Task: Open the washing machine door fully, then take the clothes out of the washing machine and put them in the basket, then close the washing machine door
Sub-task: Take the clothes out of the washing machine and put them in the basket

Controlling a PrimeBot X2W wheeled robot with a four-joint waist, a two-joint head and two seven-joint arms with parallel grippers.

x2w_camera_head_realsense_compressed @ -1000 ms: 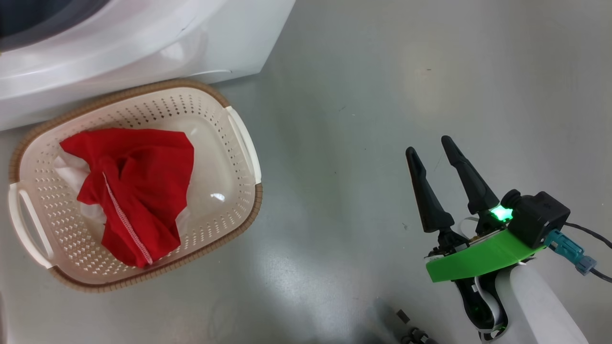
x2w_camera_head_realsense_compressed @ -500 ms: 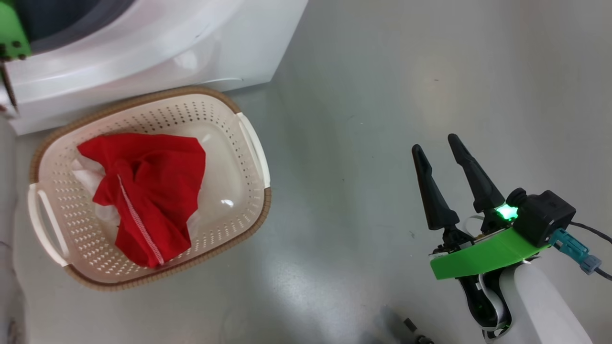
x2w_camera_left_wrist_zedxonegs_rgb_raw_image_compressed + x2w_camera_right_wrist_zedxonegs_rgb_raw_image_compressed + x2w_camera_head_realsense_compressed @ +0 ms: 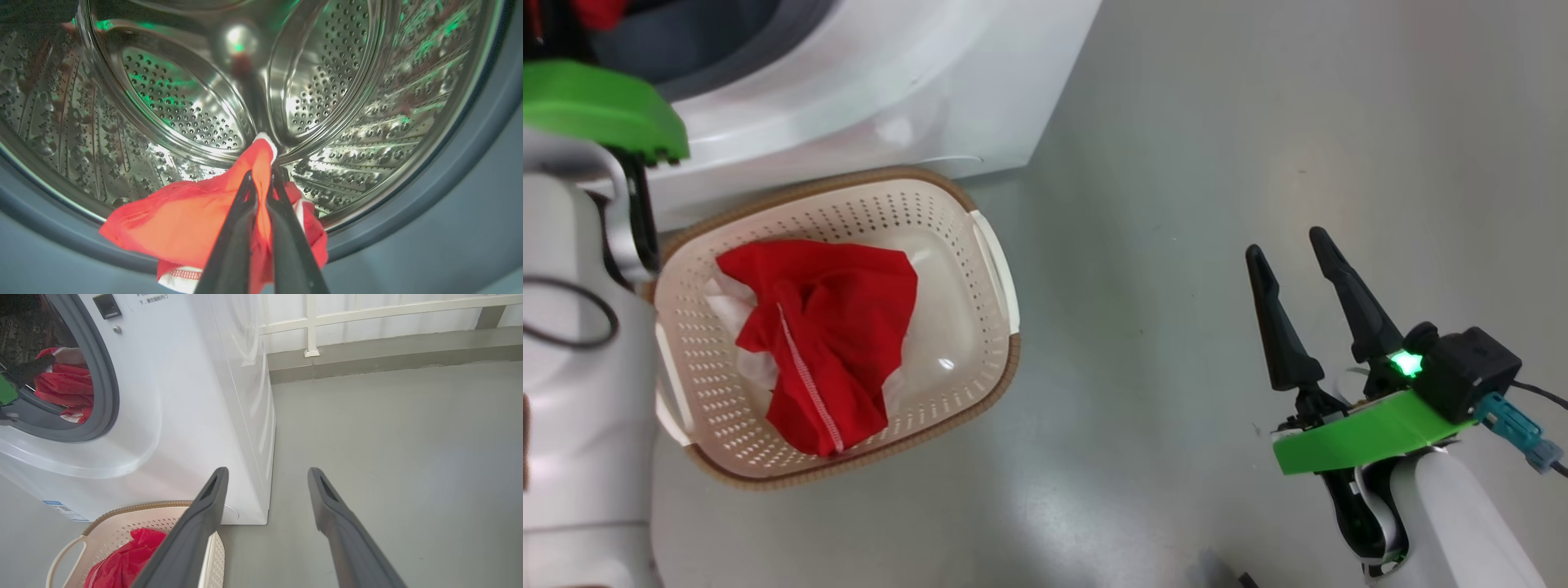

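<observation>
The left end effector is the near thing. Its two dark fingers are pressed almost together on a ridge of a red garment, and a white-edged tip of the cloth pokes up just past the fingertips. The rest of the garment sags below and to the left of the pinch, draped over the lower lip of the steel drum and onto the grey rubber ring. Its long run therefore lies across the mouth, not back into the drum. Beyond it the perforated drum wall looks bare, though the darker corners are hard to read.

The coming move turns on down and outward. The basket sits on the floor right against the front of the washing machine, under the port and beside the pale left forearm. Its length runs roughly along the machine's face. A crumpled red garment with a white seam already lies in its left half, with white cloth peeking out beneath.

The left arm is much the nearer and has the load. It probably needs only to draw back clear of the ring and lower. The trailing hem may catch on the ring.

The right end effector holds nothing. Its fingers are spread wide over bare floor, well to the right of the basket.
</observation>
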